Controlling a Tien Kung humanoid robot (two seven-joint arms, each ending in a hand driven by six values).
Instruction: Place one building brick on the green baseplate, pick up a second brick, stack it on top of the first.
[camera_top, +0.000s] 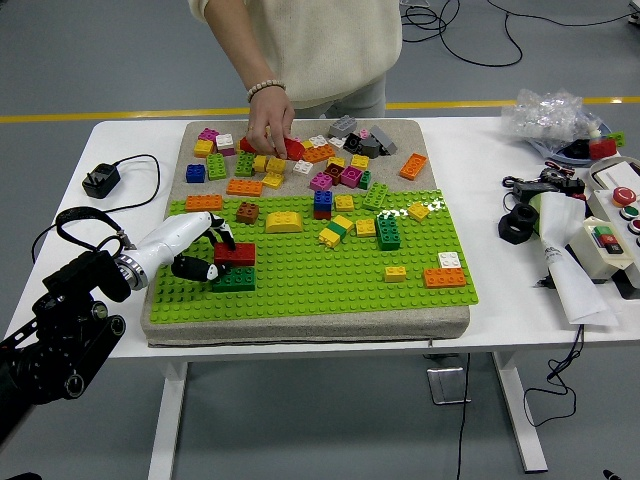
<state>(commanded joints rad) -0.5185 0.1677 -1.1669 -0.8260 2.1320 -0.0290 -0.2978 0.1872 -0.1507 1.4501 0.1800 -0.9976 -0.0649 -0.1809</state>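
We are seeing left hand (205, 250) fingers pinching red brick (234, 253) close to green brick (234, 279), near baseplate (330, 280) left edge, open studs stretching right

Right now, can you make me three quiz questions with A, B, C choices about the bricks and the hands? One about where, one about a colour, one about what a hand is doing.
1. Where is the red brick near the robot's left hand?
A. close to a dark green brick
B. on the bare white table
C. on the grey charger

2. What colour is the brick in the person's hand?
A. blue
B. red
C. white

3. What is the robot's left hand doing?
A. lying flat on the floor
B. fingers closed on the red brick
C. holding a cable

Answers:
1. A, the red brick is held close to the dark green brick on the green baseplate.
2. B, a red piece shows under the person's fingers.
3. B, its dark fingers pinch the red brick's left end.
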